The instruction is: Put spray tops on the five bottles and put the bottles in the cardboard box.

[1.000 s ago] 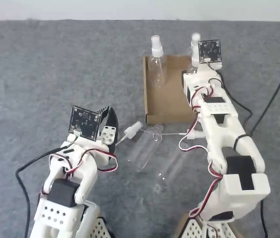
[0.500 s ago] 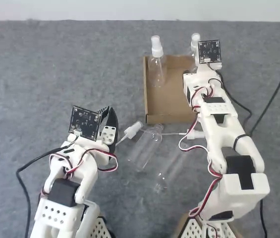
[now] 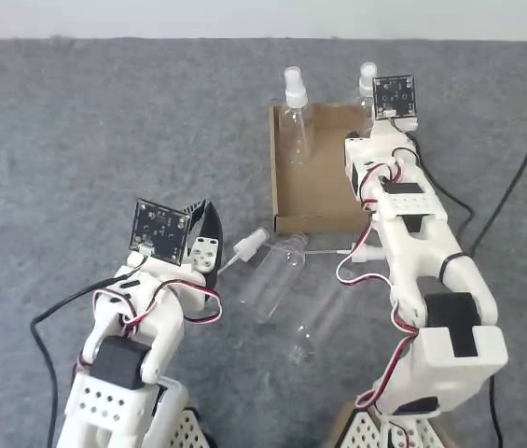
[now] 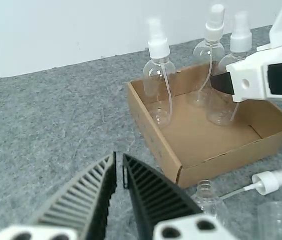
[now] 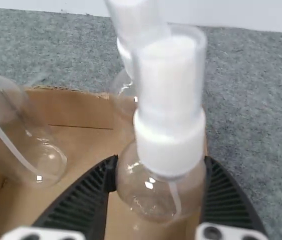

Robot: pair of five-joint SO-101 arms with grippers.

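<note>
Clearly, right claw (image 5: 160, 161) is open around a capped bottle (image 5: 166, 125).

Right arm (image 3: 403, 215) hides cardboard box (image 3: 314, 187) right side, bottles (image 3: 367, 75) under it. Lying bottle (image 4: 280, 222) cut by picture edge. Rear spray top (image 5: 131, 20) blurred in right wrist view.

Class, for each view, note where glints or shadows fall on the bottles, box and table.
Right wrist view: bright glints on the nearest bottle. Left wrist view: bottles cast hardly any shadow inside the cardboard box. High view: the table shows soft, faint shadows.
</note>
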